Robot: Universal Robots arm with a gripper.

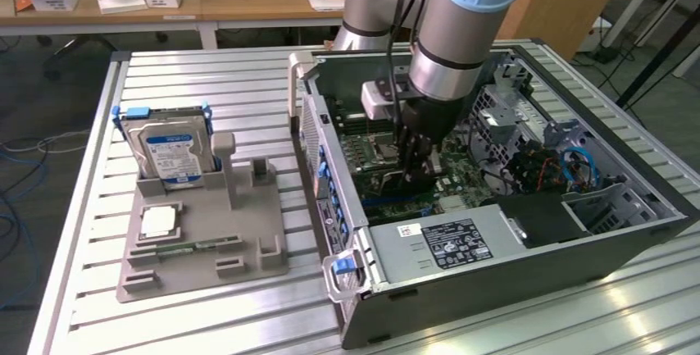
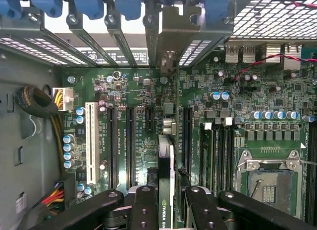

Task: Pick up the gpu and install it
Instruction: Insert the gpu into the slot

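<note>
My gripper (image 2: 171, 210) is shut on the gpu (image 2: 165, 183), a thin dark card seen edge-on with a green-lettered label between the black fingers (image 2: 143, 205). The card stands upright over the green motherboard (image 2: 133, 91), in line with the long black slots, and its silvery bracket end (image 2: 171, 29) points toward the case's rear slot openings. Whether its edge sits in a slot I cannot tell. In the exterior view the gripper (image 1: 415, 166) reaches down into the open computer case (image 1: 612, 232), and its fingers hide only part of the card.
Blue slot latches (image 2: 89, 5) line the case's rear wall. The empty processor socket (image 2: 267, 183) and the power supply (image 1: 460, 240) lie near the gripper. On the exterior view's left, a grey holder (image 1: 252, 265) carries a hard drive (image 1: 170, 154) and a green memory stick (image 1: 197, 247).
</note>
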